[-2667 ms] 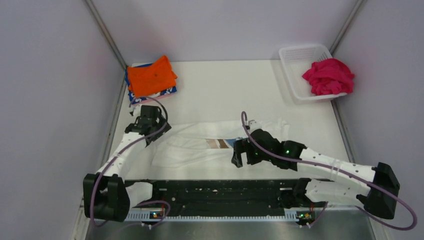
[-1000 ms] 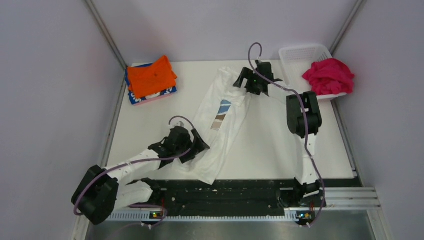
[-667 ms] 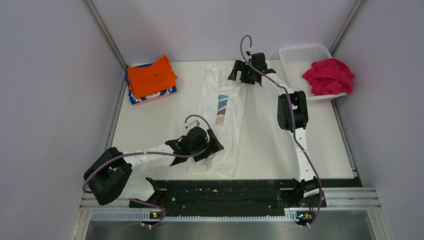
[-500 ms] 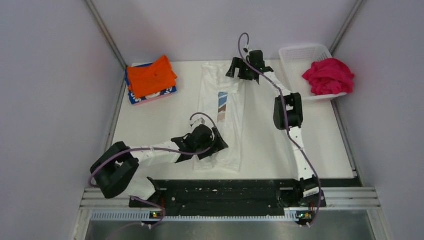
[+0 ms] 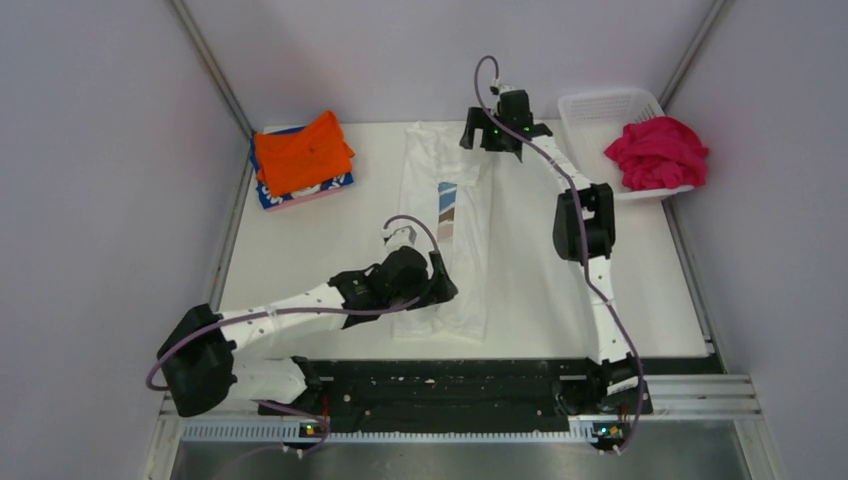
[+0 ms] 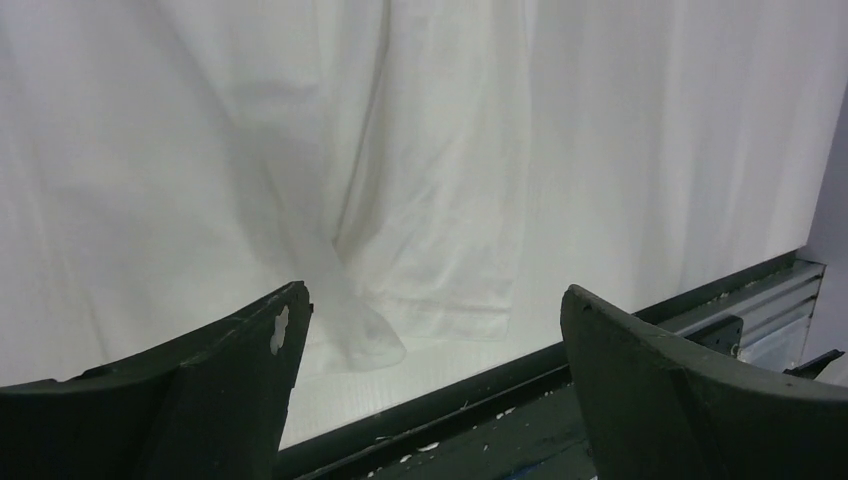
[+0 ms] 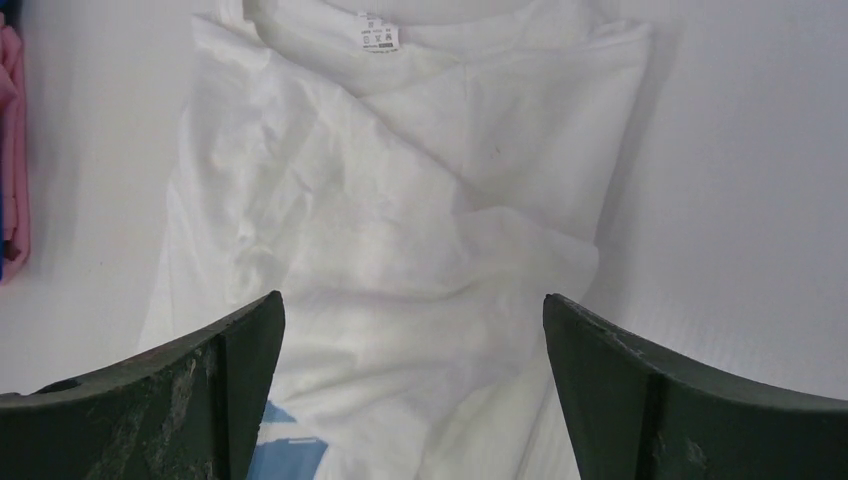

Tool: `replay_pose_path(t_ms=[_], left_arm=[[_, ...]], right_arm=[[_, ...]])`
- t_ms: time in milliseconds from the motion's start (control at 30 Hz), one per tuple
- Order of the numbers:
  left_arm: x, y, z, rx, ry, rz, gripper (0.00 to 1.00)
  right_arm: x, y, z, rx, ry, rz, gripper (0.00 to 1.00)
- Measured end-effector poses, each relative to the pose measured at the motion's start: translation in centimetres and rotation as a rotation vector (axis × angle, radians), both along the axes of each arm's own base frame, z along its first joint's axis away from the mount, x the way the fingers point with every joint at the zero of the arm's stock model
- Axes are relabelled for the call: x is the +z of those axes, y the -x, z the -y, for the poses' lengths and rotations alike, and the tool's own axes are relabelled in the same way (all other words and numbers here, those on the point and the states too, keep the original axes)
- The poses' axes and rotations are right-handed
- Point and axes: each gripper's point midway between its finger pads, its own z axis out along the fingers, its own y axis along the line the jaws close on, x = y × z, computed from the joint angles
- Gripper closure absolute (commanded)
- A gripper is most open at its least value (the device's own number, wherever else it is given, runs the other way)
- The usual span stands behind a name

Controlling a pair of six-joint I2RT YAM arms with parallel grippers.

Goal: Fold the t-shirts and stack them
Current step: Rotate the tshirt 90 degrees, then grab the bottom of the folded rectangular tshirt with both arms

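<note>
Table (image 5: 330, 230): we see a white top, with pale walls (image 5: 100, 200) (lilac-grey) on three sides.
White t-shirt (image 5: 447, 235): a long strip mid-table — collar far, hem near.
Left gripper (image 6: 430, 310): spread, empty, over the hem.
Right gripper (image 7: 412, 310): spread, empty, over the collar.

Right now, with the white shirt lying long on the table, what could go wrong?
1. The white shirt looks rumpled near its collar in the right wrist view; folding it like that could trap creases.
2. Its near hem lies close to the table's front rail; the open left gripper might nudge it over the edge.
3. The right gripper is open too, so nothing pins the shirt if it slides.
</note>
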Motion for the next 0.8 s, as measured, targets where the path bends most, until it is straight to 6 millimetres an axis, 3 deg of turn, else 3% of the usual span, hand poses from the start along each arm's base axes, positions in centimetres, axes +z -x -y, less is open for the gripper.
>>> replay_pose_path(t_ms=[233,300,367,467,533,667,800], left_arm=[[3.2,1.1,-5.4,0.080,-0.040,0.093,0.01],[2.7,1.7,-7.1,0.104,-0.058,0.103,0.01],[1.2,2.5,-8.6,0.110,-0.097,0.086,0.01],[-1.3,3.6,-9.9,0.100,-0.169,0.036,0.01],[-2.3,4.0,-10.3,0.089,-0.205,0.009,0.01],[-3.9,4.5,-10.4,0.062,-0.259,-0.039,0.07],[-5.5,4.8,-10.4,0.036,-0.312,-0.079,0.12]], right_arm=[[9.7,3.7,2.5,-0.075,0.042,0.092,0.01],[11.5,5.9,3.4,-0.092,0.047,0.102,0.01],[12.1,9.3,4.6,-0.114,0.053,0.082,0.01],[10.8,14.8,6.1,-0.169,0.072,0.027,0.01],[8.7,20.1,6.4,-0.187,0.090,-0.028,0.02],[4.3,29.9,4.9,-0.152,0.108,-0.122,0.03],[0.6,36.5,4.4,-0.111,0.110,-0.204,0.05]])
